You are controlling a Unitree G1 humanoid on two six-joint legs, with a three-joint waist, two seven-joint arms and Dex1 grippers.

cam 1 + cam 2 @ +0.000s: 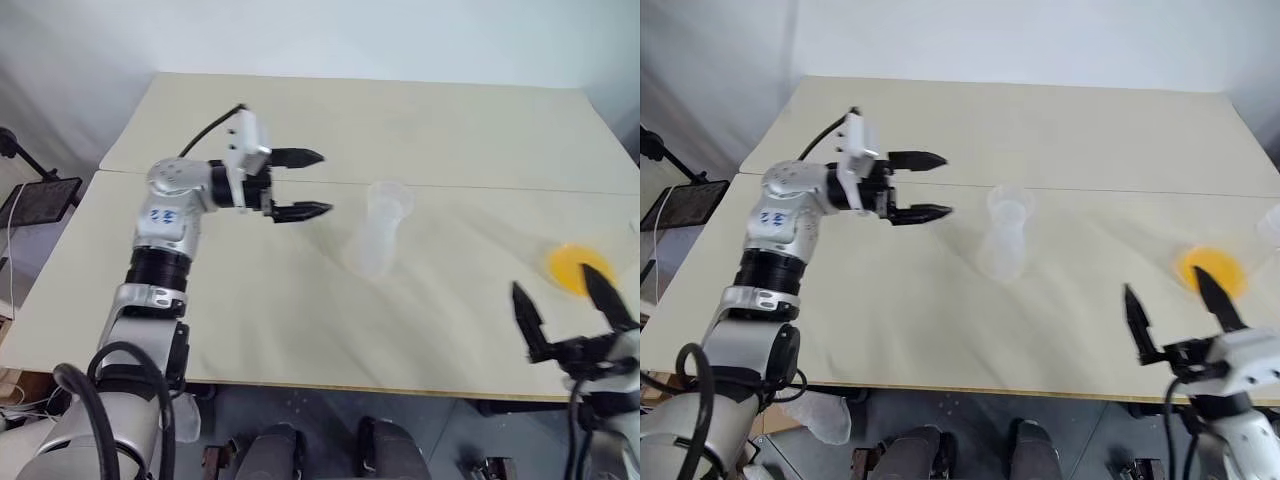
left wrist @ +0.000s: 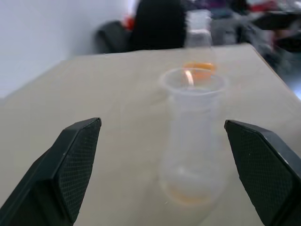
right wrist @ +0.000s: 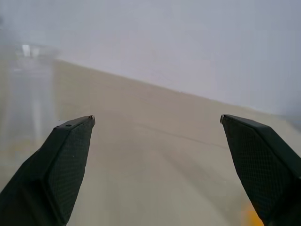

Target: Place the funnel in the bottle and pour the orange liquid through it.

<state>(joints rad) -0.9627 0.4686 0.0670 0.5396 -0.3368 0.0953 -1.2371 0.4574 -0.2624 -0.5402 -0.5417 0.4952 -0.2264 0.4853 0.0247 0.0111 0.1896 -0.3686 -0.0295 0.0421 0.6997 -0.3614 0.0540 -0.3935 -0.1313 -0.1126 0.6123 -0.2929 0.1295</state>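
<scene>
A pale beige table is filling most of the head views, its top made of two boards meeting at a seam that is running across it.

The left gripper is hovering above the table at the left of the scene, pointing sideways toward the middle, and its two black fingers are standing wide apart with nothing between them. The right gripper is hanging over the near right edge of the table, its fingers likewise spread wide and holding nothing (the right wrist view is showing bare tabletop between the two pads).

The bottle is standing upright near the middle of the table, just past the left gripper's fingertips and apart from them. The funnel is sitting in its neck, the wide round rim on top; in the left wrist view a faint orange tint is showing at the bottle's base.

The orange liquid is lying as a bright pool in clear glass at the right of the table, just beyond the right gripper.
</scene>
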